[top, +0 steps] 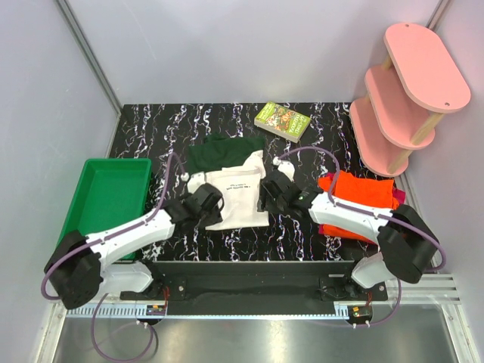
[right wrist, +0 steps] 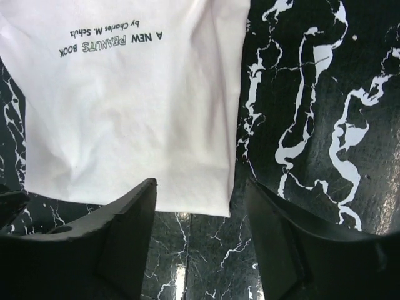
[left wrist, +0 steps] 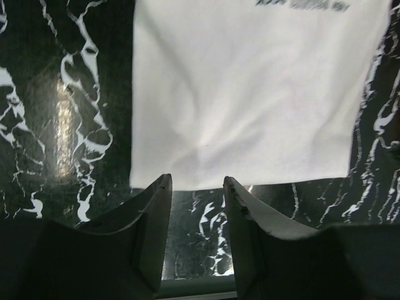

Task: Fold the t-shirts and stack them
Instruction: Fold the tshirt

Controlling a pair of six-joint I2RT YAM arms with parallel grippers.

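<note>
The cream-white t-shirt [top: 236, 193] lies folded at mid-table, a dark green cloth [top: 223, 151] spread behind it. My left gripper [top: 210, 204] sits at the shirt's near left edge. In the left wrist view this gripper [left wrist: 197, 187] is open, only marble showing between its fingers, and the shirt's hem [left wrist: 250, 94] lies just beyond the tips. My right gripper [top: 269, 193] is at the shirt's right edge. The right wrist view shows it [right wrist: 200, 194] open wide over the printed shirt's near corner [right wrist: 125, 106], gripping nothing. An orange t-shirt [top: 355, 193] lies on a magenta-red one [top: 331, 230] under the right arm.
A green tray [top: 106, 197] stands at the left table edge beside the left arm. A small green book [top: 283, 121] lies at the back. A pink tiered shelf [top: 404, 91] stands at the back right. Walls close in on both sides.
</note>
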